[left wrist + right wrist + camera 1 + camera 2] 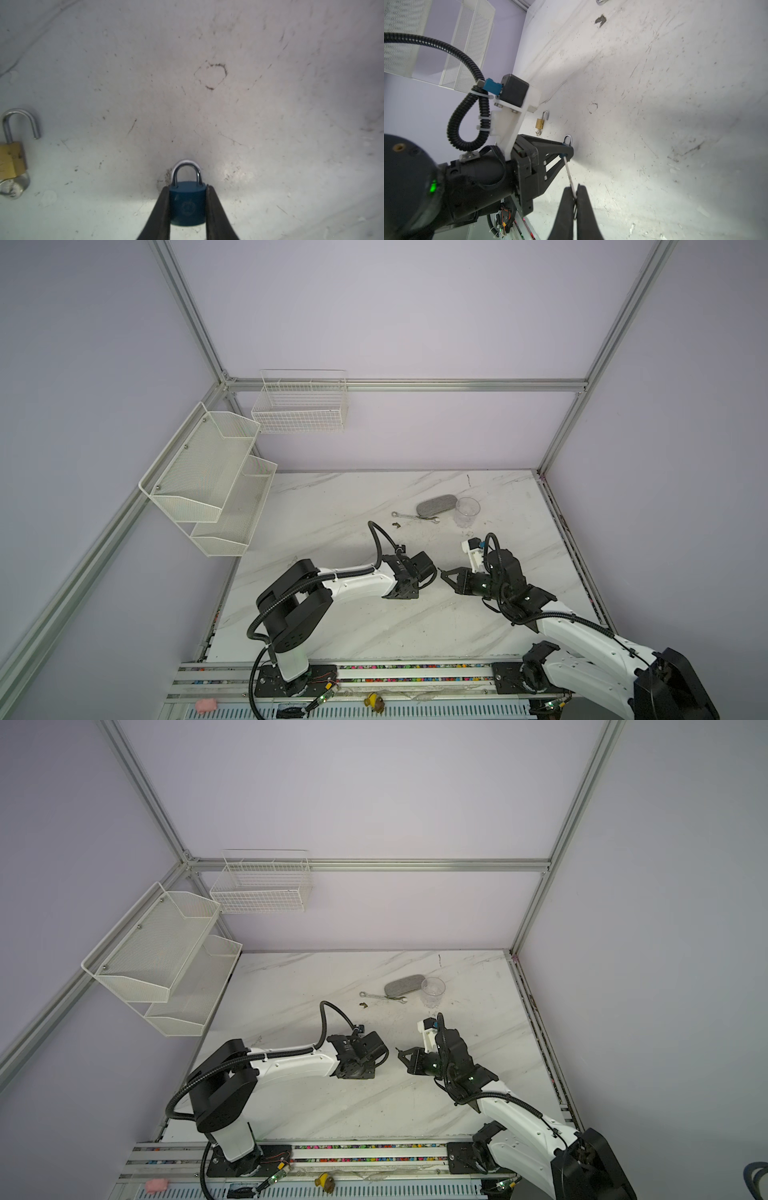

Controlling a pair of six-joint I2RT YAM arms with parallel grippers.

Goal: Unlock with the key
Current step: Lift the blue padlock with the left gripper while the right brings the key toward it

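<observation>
My left arm and right arm were white-shelled with black joints, ribbed black cable conduit zip-tied on; a green lamp glowed, and the jaws were tapered black.

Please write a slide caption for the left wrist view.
Left gripper clamps a blue padlock, shackle closed, between its jaws; a brass padlock lies open on the scuffed table.

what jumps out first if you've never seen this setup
A small blue padlock, shackle closed, sits clamped in the left gripper mid-scene, while the right gripper, jaws shut, holds a thin key whose tip is still short of its underside. Beside them a brass padlock lies on the table, shackle open.
</observation>
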